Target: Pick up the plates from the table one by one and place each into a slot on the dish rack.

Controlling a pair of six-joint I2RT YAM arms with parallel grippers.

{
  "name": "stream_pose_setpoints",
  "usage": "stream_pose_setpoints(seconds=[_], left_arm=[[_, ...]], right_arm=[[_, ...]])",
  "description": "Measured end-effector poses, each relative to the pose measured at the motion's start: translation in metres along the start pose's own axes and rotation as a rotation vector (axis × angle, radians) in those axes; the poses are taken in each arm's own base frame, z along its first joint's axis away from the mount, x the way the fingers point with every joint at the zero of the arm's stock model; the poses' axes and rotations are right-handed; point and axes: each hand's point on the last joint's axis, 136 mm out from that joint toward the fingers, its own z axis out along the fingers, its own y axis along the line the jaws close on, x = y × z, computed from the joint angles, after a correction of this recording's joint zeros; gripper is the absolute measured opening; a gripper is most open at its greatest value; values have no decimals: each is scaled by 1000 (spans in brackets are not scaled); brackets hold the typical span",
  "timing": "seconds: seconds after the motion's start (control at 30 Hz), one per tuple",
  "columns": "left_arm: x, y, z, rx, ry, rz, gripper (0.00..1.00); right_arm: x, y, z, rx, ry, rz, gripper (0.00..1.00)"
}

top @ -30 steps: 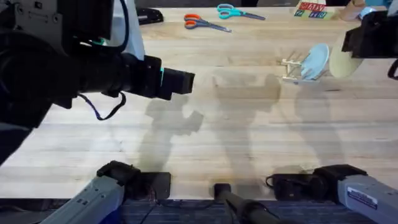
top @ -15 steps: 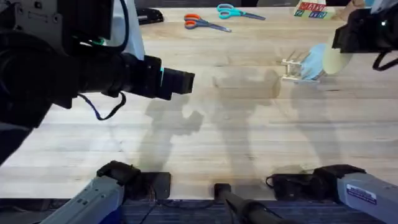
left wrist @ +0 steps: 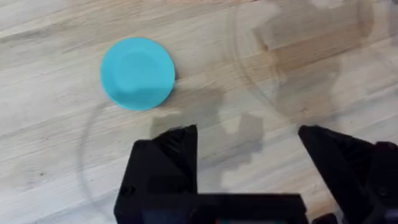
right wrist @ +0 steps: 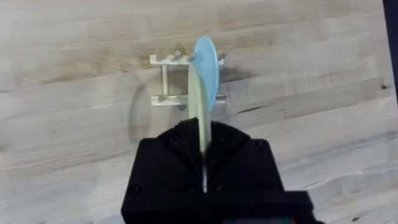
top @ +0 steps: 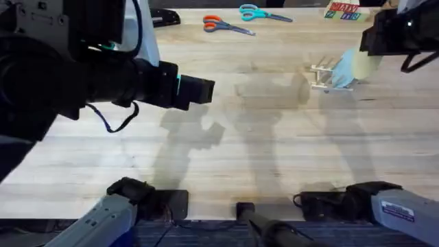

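1. Right tool (right wrist: 202,146) clenched on the pale yellow plate (right wrist: 196,106), held on edge over the dish rack (right wrist: 168,79).
2. Pale blue plate (right wrist: 208,71) stands in the rack, just beside the yellow one; gap between them looks tight, hard to tell if they touch.
3. Left tool (left wrist: 249,158) released, jaws wide, above the counter (left wrist: 56,143).
4. Turquoise plate (left wrist: 137,73) lies flat, bare wood all round its rim.

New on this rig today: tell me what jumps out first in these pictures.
The right gripper, shut on the pale yellow plate, holds it on edge over the dish rack, beside the pale blue plate standing there. The turquoise plate lies flat on the table ahead of the open left gripper.
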Motion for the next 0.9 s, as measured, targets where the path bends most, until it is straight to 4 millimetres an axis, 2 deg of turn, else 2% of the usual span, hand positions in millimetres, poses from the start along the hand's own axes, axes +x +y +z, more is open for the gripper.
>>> stream_pose_setpoints(seconds=[0.33, 0.9], left_arm=[[0, 0, 0, 0, 0, 0, 993], [0, 0, 0, 0, 0, 0, 994]], right_arm=[[-2, -8, 7, 19, 10, 8, 31], [-7, 0, 27, 22, 29, -69, 29]])
